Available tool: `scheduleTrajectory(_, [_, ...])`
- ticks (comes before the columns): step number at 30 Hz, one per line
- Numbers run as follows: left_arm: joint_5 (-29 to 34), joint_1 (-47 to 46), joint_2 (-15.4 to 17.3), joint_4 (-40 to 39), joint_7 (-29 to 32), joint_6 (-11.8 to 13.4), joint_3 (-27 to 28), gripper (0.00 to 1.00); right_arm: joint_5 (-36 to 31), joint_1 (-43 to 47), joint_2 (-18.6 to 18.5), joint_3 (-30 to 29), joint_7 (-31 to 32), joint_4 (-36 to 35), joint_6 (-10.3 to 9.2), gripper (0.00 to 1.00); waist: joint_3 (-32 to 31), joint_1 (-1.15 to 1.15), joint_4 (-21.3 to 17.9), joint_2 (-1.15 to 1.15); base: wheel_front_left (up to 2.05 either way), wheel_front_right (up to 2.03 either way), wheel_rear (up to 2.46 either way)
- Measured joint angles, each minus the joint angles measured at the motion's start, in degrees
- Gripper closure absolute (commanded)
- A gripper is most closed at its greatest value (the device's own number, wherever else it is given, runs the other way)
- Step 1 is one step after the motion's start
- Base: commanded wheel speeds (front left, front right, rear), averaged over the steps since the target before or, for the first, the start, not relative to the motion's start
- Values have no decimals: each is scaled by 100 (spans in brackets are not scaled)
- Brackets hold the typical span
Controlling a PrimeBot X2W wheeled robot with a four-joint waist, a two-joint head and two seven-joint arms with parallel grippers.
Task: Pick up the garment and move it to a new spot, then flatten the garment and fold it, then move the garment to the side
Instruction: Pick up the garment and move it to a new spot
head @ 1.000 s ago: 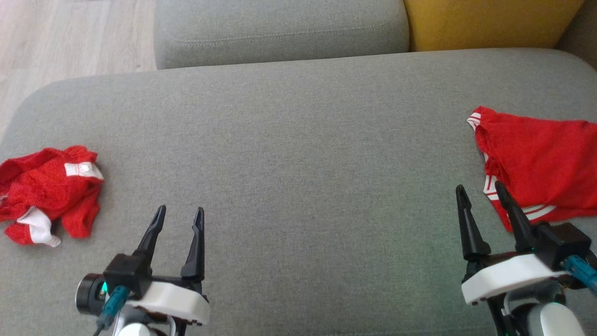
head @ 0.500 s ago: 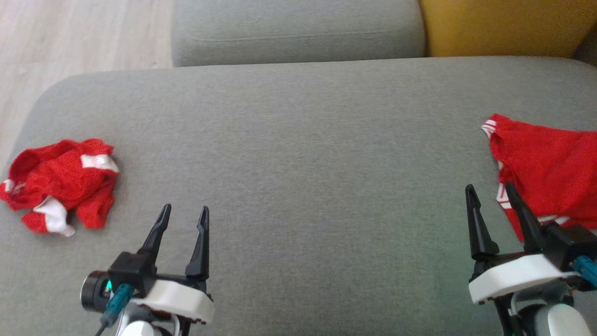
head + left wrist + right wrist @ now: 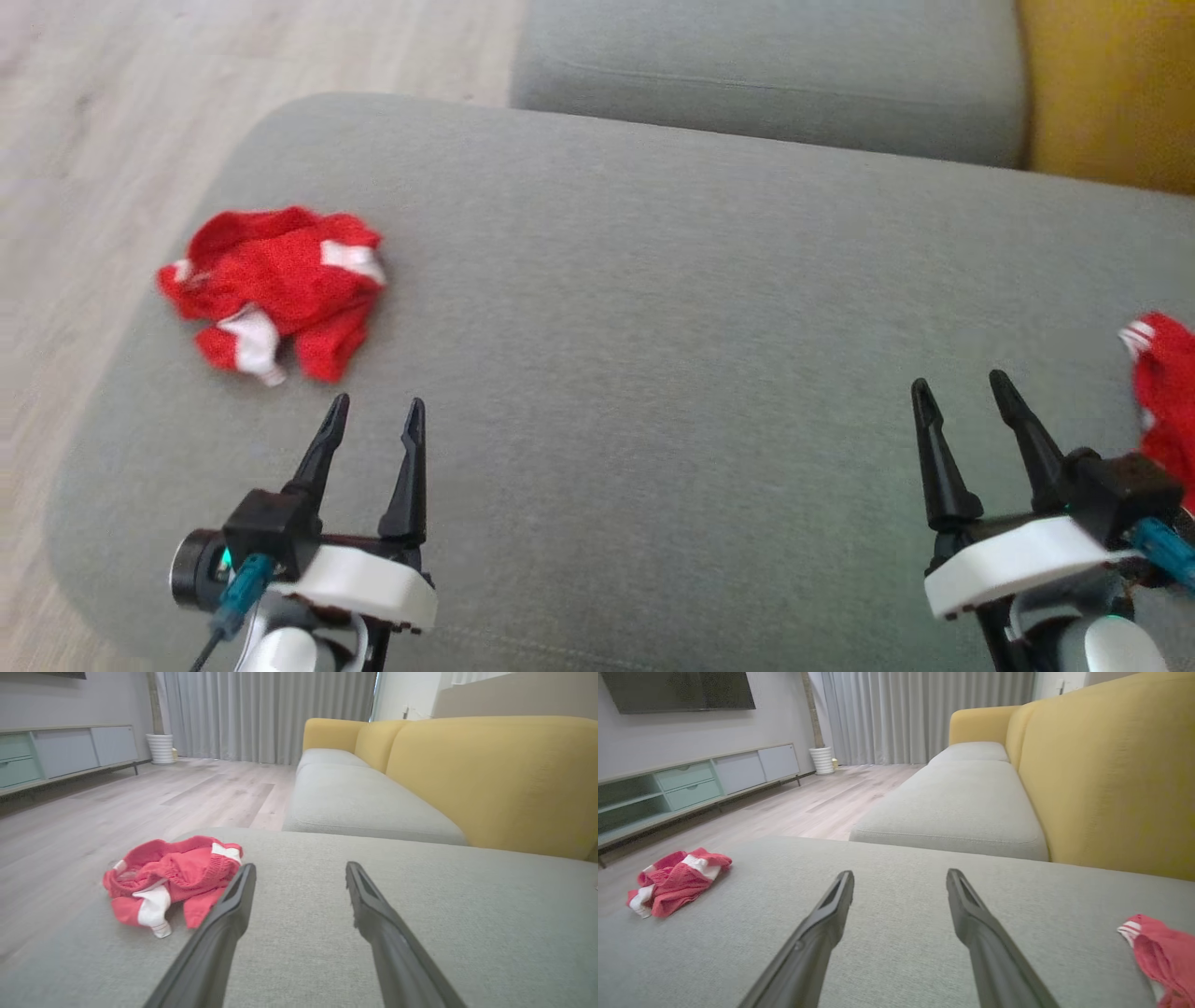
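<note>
A crumpled red garment with white trim [image 3: 275, 289] lies near the left end of the grey seat cushion [image 3: 653, 308]. It sits ahead and left of my left gripper [image 3: 378, 415], which hovers open and empty above the cushion. In the left wrist view this garment [image 3: 173, 877] lies just left of the left fingertip [image 3: 245, 875], apart from it. A second red garment with white stripes [image 3: 1162, 392] lies at the right edge, beside my right gripper [image 3: 962, 392], also open and empty. The right wrist view has the crumpled garment [image 3: 677, 879] far left and the striped garment [image 3: 1162, 952] at the lower right.
A second grey cushion [image 3: 766, 84] lies beyond the first, with a yellow backrest [image 3: 1111, 103] at the right. Pale wood floor [image 3: 121, 112] borders the cushion's left edge. A low cabinet [image 3: 691, 784] and curtains [image 3: 924, 714] stand far across the room.
The head camera has swung to the left, so the whole picture has shifted right. Both grippers keep their place in the picture and stay open. The garments lie as before.
</note>
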Motion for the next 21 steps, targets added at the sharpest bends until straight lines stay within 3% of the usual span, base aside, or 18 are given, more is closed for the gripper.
scheduleTrajectory(9, [-38,0,-7,-5,-2,1,13,0,4,4,1,109,49,-25,0,0,-66,0,587,0,0,0,0])
scheduleTrajectory(21, [-37,-8,-32,-55,-2,10,24,0,3,3,1,158,68,-25,0,0,-13,0,618,0,0,0,0])
